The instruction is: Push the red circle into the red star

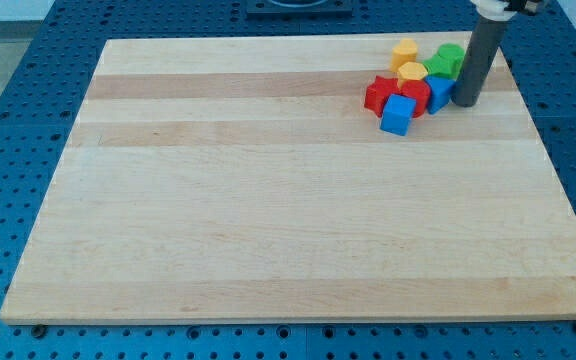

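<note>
All the blocks lie in one tight cluster at the view's top right on the wooden board [268, 200]. A red star-like block [378, 93] is at the cluster's left. A second red block [415, 96], its shape hard to make out, touches it on the right. A blue cube [398, 115] sits just below the two red blocks. Another blue block [438, 91] is to the right of the second red block. My tip [465, 103] rests right beside this blue block, on its right, at the cluster's right edge.
Two yellow blocks [404, 52] [412, 72] and two green blocks [449, 60] fill the cluster's top. The dark rod rises from the tip to the view's top edge. A blue perforated table [8, 120] surrounds the board.
</note>
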`<act>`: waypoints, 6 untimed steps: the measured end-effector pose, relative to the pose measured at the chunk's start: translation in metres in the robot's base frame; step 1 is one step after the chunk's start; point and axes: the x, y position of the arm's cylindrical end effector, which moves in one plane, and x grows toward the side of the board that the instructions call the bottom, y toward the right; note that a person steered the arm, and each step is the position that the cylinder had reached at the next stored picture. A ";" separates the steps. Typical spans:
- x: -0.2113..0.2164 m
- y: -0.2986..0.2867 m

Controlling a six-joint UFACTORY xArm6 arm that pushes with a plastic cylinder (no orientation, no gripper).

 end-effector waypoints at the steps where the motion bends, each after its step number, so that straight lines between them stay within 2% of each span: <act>1: 0.000 0.000; 3: 0.000 0.005; 6: 0.014 -0.107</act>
